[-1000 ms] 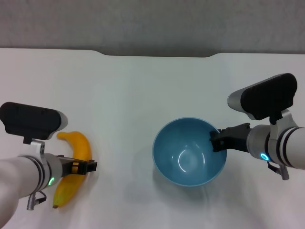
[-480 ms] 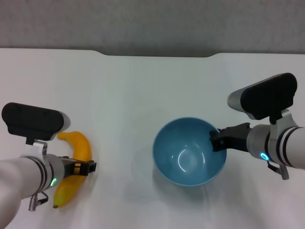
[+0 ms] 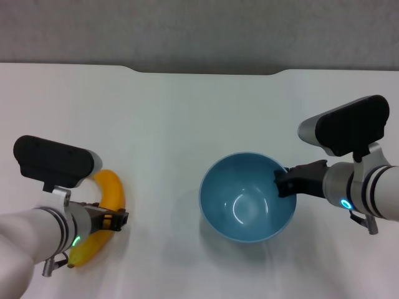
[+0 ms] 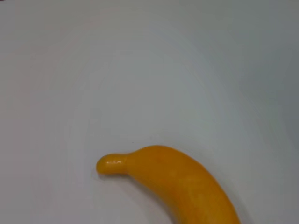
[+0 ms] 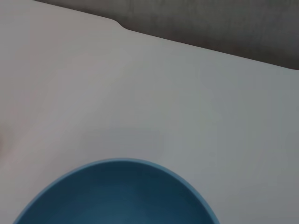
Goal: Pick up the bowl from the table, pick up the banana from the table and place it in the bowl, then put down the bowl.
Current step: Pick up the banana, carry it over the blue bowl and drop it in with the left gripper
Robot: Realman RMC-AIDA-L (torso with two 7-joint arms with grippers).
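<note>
With the right gripper (image 3: 282,183) clamped on the bowl (image 3: 247,197) rim and the left gripper (image 3: 118,219) grasping the banana (image 3: 107,215) mid-length, the banana could swivel and slip out

Head view: looked forward and down over the table (image 3: 187,112), taking in both arms.
Left wrist view: sat close above the banana (image 4: 177,179), also seen from the head.
Right wrist view: faced across the bowl (image 5: 117,193) toward the table's notched far edge.

Bare lab-style test bench: plain white table (image 3: 187,112) against a grey backdrop (image 3: 199,31).
</note>
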